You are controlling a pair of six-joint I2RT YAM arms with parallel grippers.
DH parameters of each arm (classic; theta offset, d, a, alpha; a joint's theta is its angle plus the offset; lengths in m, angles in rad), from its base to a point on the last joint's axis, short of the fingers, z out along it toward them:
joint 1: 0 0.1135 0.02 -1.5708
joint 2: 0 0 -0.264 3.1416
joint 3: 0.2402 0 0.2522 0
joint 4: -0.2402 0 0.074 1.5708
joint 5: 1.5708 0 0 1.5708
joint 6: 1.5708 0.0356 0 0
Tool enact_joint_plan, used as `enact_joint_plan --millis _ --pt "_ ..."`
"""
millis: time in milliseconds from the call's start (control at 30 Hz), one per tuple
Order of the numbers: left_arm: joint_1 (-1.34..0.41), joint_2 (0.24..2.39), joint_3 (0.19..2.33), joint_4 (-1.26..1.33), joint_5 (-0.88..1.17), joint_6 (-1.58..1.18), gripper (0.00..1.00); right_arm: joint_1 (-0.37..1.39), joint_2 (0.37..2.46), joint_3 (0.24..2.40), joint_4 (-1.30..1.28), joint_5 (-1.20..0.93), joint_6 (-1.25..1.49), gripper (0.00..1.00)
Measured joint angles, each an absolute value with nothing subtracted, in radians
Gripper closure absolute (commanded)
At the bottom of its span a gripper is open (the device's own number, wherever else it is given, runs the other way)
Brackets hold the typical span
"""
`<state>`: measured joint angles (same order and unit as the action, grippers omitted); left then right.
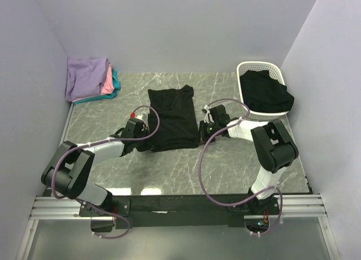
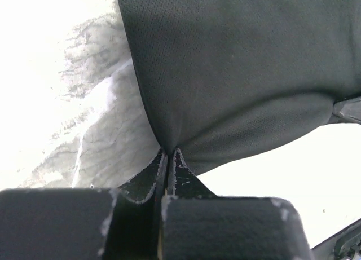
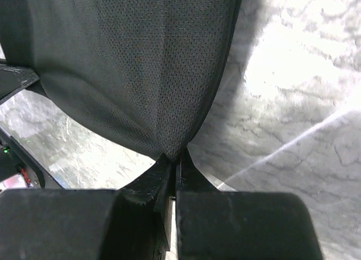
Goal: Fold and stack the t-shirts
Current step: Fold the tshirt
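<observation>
A black t-shirt (image 1: 172,118) lies partly folded on the marble table, in the middle. My left gripper (image 1: 150,142) is at its near left corner, and in the left wrist view the gripper (image 2: 170,153) is shut, pinching the black cloth (image 2: 237,74) at its tips. At the shirt's near right corner is my right gripper (image 1: 201,137); seen from the right wrist, this gripper (image 3: 176,155) is likewise shut on a bunched fold of the cloth (image 3: 141,62). Folded lavender (image 1: 86,76), pink (image 1: 107,79) and teal (image 1: 115,83) t-shirts are stacked at the back left.
A white perforated basket (image 1: 258,66) at the back right holds more black t-shirts (image 1: 265,93). Walls close in the table on the left, back and right. The arms' mounting rail (image 1: 180,206) runs along the near edge.
</observation>
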<state>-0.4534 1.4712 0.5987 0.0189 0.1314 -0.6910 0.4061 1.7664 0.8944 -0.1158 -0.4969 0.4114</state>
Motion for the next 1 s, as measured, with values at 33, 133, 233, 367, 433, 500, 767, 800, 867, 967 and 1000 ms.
enact_joint_plan --millis 33,133,233,367,433,500,767,800,867,967,1000 --pt "-0.453 1.468 0.599 0.011 0.127 -0.69 0.99 0.406 1.76 0.888 -0.116 -0.49 0.41 1.0" --pt "-0.454 1.464 0.599 0.002 0.124 -0.684 0.99 0.407 1.737 0.862 -0.115 -0.481 0.407 0.95" --pt "-0.454 1.464 0.601 -0.002 0.127 -0.672 0.76 0.408 1.722 0.848 -0.121 -0.479 0.408 0.58" --pt "-0.455 1.467 0.606 0.001 0.138 -0.662 0.56 0.411 1.682 0.839 -0.139 -0.474 0.408 0.44" --pt "-0.459 1.461 0.609 0.009 0.142 -0.665 0.47 0.412 1.667 0.836 -0.149 -0.462 0.403 0.42" --pt "-0.459 1.458 0.609 0.015 0.144 -0.665 0.49 0.412 1.663 0.835 -0.151 -0.459 0.404 0.41" --pt "-0.459 1.461 0.608 0.019 0.142 -0.662 0.55 0.411 1.68 0.844 -0.138 -0.485 0.414 0.43" --pt "-0.459 1.466 0.608 0.027 0.143 -0.663 0.58 0.411 1.689 0.849 -0.128 -0.496 0.419 0.43" --pt "-0.459 1.481 0.608 0.053 0.152 -0.667 0.64 0.41 1.706 0.854 -0.106 -0.518 0.428 0.45" --pt "-0.458 1.511 0.608 0.099 0.175 -0.678 0.81 0.41 1.727 0.855 -0.073 -0.552 0.439 0.51" --pt "-0.458 1.523 0.606 0.117 0.184 -0.683 0.92 0.41 1.734 0.855 -0.062 -0.564 0.445 0.54"
